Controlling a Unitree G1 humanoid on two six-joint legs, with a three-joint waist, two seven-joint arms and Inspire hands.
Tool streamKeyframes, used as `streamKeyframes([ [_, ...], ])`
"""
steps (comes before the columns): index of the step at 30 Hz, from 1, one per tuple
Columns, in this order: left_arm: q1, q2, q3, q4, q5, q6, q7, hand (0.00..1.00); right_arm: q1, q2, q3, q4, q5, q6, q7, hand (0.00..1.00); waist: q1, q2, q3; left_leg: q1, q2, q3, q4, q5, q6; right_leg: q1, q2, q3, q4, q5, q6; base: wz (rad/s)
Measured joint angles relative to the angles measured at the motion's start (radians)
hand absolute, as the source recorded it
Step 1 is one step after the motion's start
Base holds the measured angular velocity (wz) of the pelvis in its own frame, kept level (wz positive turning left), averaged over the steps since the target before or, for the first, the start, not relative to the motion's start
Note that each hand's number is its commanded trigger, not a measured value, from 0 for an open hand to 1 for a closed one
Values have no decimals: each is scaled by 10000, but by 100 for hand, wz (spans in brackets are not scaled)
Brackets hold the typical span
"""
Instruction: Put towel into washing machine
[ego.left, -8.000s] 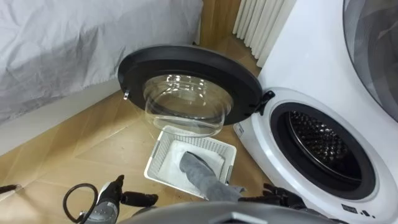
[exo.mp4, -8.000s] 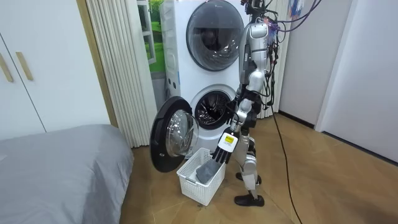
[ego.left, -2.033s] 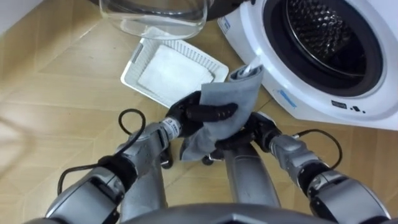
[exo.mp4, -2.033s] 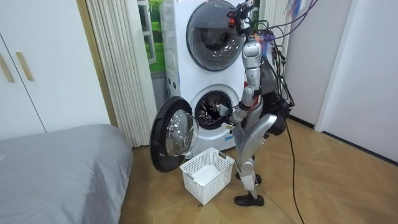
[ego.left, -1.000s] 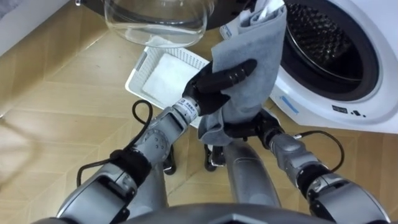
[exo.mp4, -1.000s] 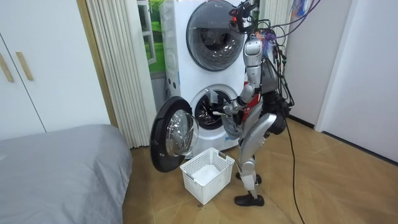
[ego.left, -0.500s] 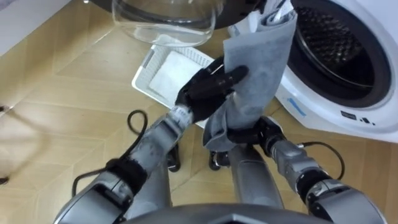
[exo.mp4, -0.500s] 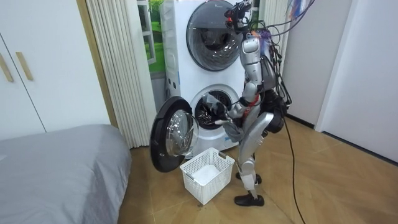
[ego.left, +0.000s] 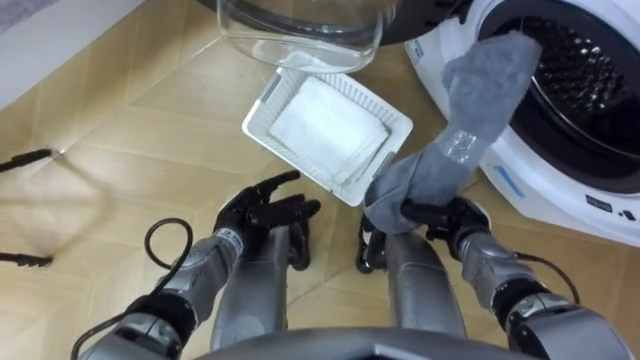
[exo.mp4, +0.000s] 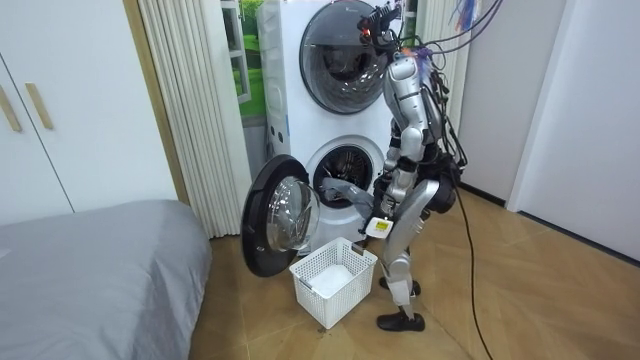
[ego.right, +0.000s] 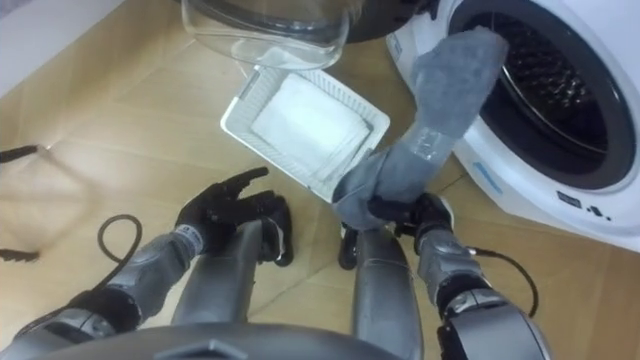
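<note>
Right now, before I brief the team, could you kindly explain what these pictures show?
This is a two-legged humanoid robot with two arms and fingered hands, standing before a front-loading washing machine whose round door is swung open. Two pictures come from the cameras in its head, looking down at its own arms; the third comes from a camera standing in the room. Its right hand grips the lower end of a grey towel, whose upper end lies on the edge of the machine's opening, not yet fully inside. Its left hand is open and holds nothing. On the wooden floor sits a white basket.
</note>
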Motion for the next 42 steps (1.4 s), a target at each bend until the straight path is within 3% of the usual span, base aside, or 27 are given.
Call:
streamKeyframes([
  [6,-69,-122,87,13,742,-39,751,0,-371,-47,-245,5,1695,186,-390,100,21,-35,21,-20,-5,152,87,55,56,-171,-83,202,190,-19,15,-5],
  [12,-78,-98,116,-31,1287,-93,1188,0,-735,-57,-1202,207,3244,378,-669,100,-22,-166,35,-217,-45,214,-7,92,109,-412,-161,179,275,-21,21,3],
  [18,-78,-1,131,-19,1346,-92,1644,0,-1029,-334,-1744,203,4299,472,-1129,100,-304,-322,33,-291,-162,242,86,116,133,-487,-219,234,286,-56,83,0],
  [21,-44,142,121,-109,1349,-115,1869,0,-1263,-738,-2074,150,4299,533,-1514,100,-319,-537,21,-333,-173,242,89,119,138,-547,-227,268,302,-54,110,0],
  [25,170,601,95,-308,1222,-101,2272,0,-1867,-1541,-2422,-231,4565,541,-2528,100,-494,-867,23,-494,-144,326,169,121,144,-768,-237,343,441,-55,113,-1],
  [27,218,658,172,-257,1214,-96,2425,0,-2225,-1938,-2841,-304,4809,529,-2904,100,-588,-939,29,-544,-176,325,207,124,150,-800,-244,338,475,-53,116,-2],
  [29,360,742,416,-365,1133,-99,2613,0,-2300,-2346,-3310,-909,5274,523,-3540,100,-624,-1155,25,-616,-176,328,232,128,157,-879,-235,342,525,-54,115,0],
  [34,532,830,499,-531,1157,-126,2975,0,-2486,-2472,-3483,-1295,6547,548,-4324,100,-772,-1298,23,-876,-169,316,389,146,188,-1071,-271,306,646,-78,139,6],
  [35,534,832,496,-530,1237,-130,3047,0,-2531,-2534,-3514,-1294,6747,548,-4451,0,-797,-1311,28,-908,-172,318,387,157,207,-1101,-317,291,672,-83,150,7],
  [42,770,873,835,-806,1254,-185,3134,0,-2856,-2840,-4071,-890,8443,548,-5014,0,-847,-1524,44,-942,-161,772,356,241,370,-1171,-575,206,834,-187,249,10],
])
